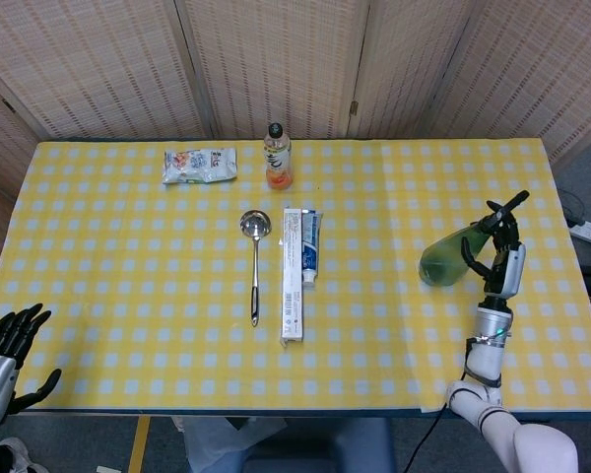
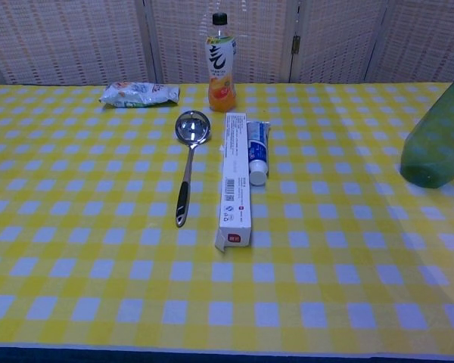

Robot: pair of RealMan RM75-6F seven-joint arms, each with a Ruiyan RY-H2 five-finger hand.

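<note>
My right hand [image 1: 499, 251] grasps the green bottle [image 1: 445, 256], tilted, near the tabletop's [image 1: 128, 246] right edge. Left hand [image 1: 8, 340] idles off the near-left corner, fingers released. Risk: the loose-looking grip lets the bottle slip and roll off.

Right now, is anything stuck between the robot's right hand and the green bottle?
No. The right hand already holds the green bottle, its fingers directly against it. The nearest other thing, the toothpaste tube, lies well off to the side.
</note>
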